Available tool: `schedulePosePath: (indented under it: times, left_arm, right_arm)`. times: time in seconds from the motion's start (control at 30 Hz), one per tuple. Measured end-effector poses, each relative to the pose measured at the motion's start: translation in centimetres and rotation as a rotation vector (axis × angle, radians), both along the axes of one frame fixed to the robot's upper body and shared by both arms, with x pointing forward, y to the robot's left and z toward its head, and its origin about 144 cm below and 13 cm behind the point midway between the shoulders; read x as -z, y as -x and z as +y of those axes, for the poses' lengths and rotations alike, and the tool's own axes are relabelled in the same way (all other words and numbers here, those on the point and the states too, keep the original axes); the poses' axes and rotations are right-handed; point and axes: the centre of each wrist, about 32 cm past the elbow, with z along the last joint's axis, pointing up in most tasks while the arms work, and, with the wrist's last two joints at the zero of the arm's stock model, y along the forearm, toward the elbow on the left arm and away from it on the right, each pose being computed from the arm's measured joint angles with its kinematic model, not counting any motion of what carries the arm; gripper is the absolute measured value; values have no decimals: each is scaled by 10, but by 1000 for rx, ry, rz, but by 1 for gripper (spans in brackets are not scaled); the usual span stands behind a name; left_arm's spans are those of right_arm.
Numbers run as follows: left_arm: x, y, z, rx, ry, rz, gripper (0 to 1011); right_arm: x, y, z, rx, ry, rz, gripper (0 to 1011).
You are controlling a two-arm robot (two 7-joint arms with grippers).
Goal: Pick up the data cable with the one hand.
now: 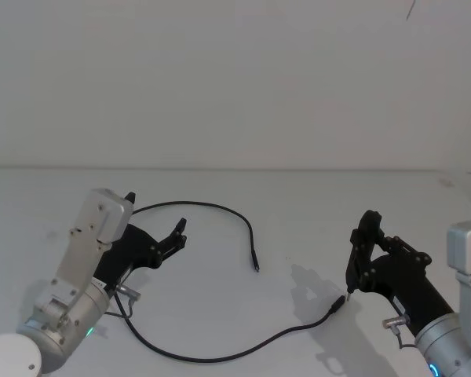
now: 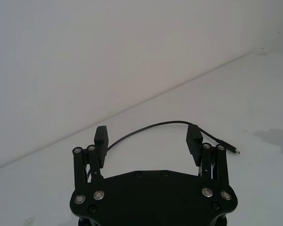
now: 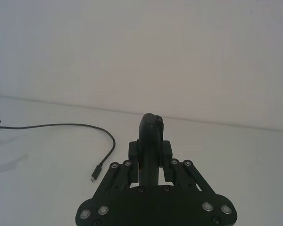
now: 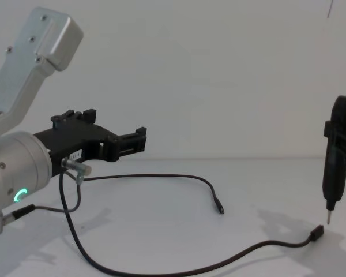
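Left gripper [image 1: 155,212] spread wide above the data cable [image 1: 196,203]
The data cable lies looped on the white table [image 1: 298,212], passing under the left gripper, apart from its fingers; the right gripper [image 1: 361,253] pinches a slim black tool [image 4: 333,173], tip just beside one plug.

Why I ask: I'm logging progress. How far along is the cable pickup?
Done: nothing; the data cable lies on the table. In hand: the left gripper hovers open above it, apart; the right gripper holds a slim black tool. Remaining: lower, close, lift.

Data cable [image 1: 196,203] looks matt, tool [image 4: 334,170] metal-tipped, table [image 1: 220,294] smooth.
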Motion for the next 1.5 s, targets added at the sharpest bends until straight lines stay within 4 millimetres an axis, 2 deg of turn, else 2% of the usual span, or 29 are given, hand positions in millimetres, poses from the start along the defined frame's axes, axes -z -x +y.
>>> schedulePosePath:
  times: [1.2, 1.5]
  left_arm:
    - [0, 0, 0, 3, -1, 1, 1001]
    - [-4, -2, 5, 58, -16, 16, 1001]
  right_arm:
    - [0, 0, 0, 0, 0, 0, 279]
    - [0, 0, 0, 0, 0, 0, 279]
